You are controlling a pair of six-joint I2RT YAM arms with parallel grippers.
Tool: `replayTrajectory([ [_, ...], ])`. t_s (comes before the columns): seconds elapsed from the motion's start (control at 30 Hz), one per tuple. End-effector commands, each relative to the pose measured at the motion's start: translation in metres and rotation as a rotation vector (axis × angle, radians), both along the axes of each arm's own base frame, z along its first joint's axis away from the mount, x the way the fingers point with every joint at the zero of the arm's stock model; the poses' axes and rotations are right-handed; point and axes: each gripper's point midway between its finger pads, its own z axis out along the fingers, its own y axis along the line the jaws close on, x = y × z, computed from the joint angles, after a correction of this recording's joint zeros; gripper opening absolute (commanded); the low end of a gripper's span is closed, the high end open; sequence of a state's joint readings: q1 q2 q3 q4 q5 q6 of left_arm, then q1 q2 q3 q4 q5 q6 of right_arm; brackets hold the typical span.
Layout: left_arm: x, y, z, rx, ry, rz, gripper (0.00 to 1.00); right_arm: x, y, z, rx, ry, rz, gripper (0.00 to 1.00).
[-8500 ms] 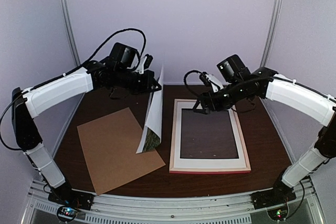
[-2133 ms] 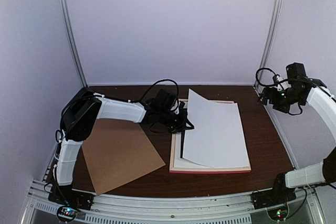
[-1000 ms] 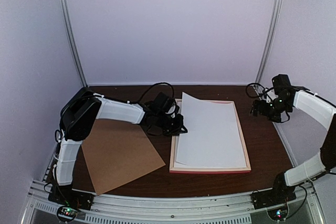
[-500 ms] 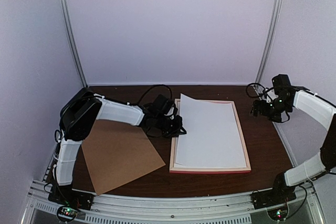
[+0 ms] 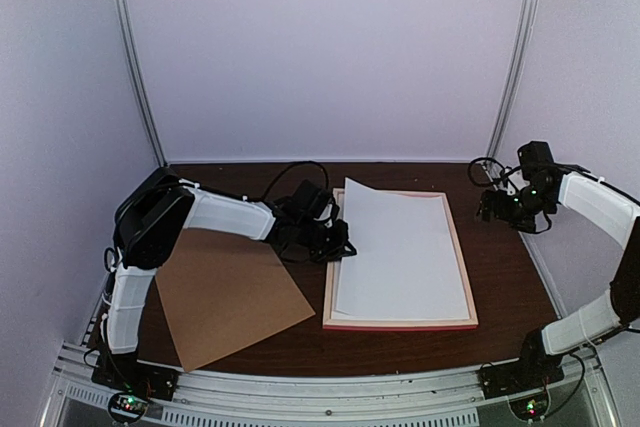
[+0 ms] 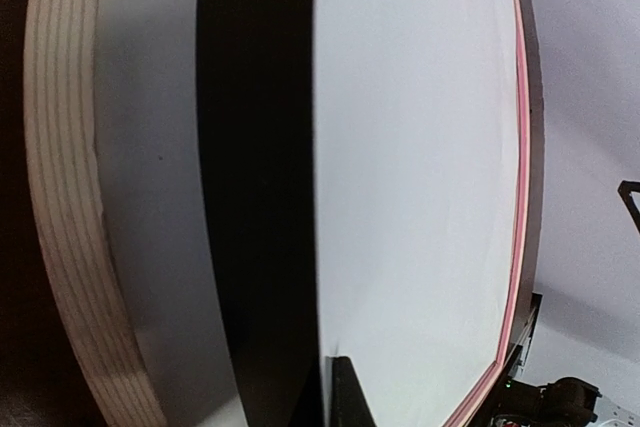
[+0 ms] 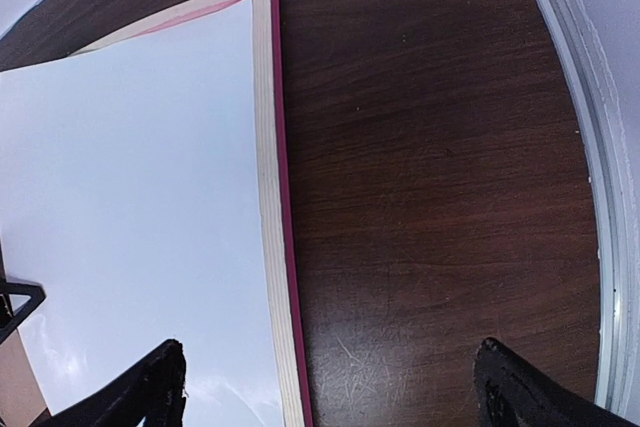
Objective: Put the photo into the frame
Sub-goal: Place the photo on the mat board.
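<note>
The photo (image 5: 405, 247) lies white back up inside the frame (image 5: 464, 265), which rests flat on the dark table. The photo's left edge stands a little above the frame, and its far left corner pokes past the frame's far rail. My left gripper (image 5: 337, 242) is low at that left edge and shut on the photo. In the left wrist view one black finger (image 6: 345, 392) lies on the white sheet (image 6: 420, 177) above a dark gap. My right gripper (image 5: 495, 209) hovers open and empty over bare table to the right of the frame. The right wrist view shows its spread fingers (image 7: 160, 387) either side of the frame's pale wood side (image 7: 278, 247).
A brown backing board (image 5: 230, 292) lies flat at the front left, beside the frame. The enclosure's walls and upright posts (image 5: 513, 57) close in the back and sides. A metal rail (image 5: 320, 387) runs along the near edge.
The left gripper brought the photo from upright beside the frame down onto it, face down, and its left edge has sunk lower. The right arm pulled back to the right. Nothing moved in the last half second.
</note>
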State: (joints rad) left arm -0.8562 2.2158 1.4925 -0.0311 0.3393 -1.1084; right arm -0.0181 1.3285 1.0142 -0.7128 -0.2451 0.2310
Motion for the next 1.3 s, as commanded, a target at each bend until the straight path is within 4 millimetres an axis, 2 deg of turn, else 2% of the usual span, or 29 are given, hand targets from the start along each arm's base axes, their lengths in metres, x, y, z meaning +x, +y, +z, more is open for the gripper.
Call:
replayTrajectory([
  [0.0, 0.009, -0.01, 0.029, -0.058, -0.062, 0.015, 0.0, 0.003, -0.001, -0.004, -0.017, -0.002, 0.0, 1.0],
  [0.37, 0.007, -0.009, 0.032, -0.055, -0.068, 0.016, 0.15, 0.004, 0.0, -0.003, -0.015, -0.006, 0.003, 1.0],
  [0.53, 0.004, -0.004, 0.028, -0.027, -0.05, 0.016, 0.23, 0.005, 0.001, -0.003, -0.011, -0.007, 0.006, 1.0],
  [0.73, 0.002, -0.002, 0.027, -0.009, -0.05, 0.011, 0.41, 0.006, 0.002, -0.003, -0.013, -0.005, 0.011, 0.99],
  [0.9, 0.001, 0.0, 0.028, 0.006, -0.053, 0.007, 0.5, 0.007, 0.004, -0.005, -0.011, -0.006, 0.012, 1.0],
  [1.07, 0.0, 0.003, 0.027, 0.02, -0.058, 0.004, 0.54, 0.009, 0.004, -0.006, -0.009, -0.008, 0.01, 1.0],
  [1.1, 0.0, 0.004, 0.027, 0.025, -0.06, 0.005, 0.55, 0.009, 0.012, -0.006, -0.01, -0.009, 0.034, 1.0],
  [1.27, 0.001, 0.006, 0.03, 0.047, -0.078, -0.001, 0.58, 0.01, 0.019, -0.008, -0.013, -0.007, 0.051, 1.0],
])
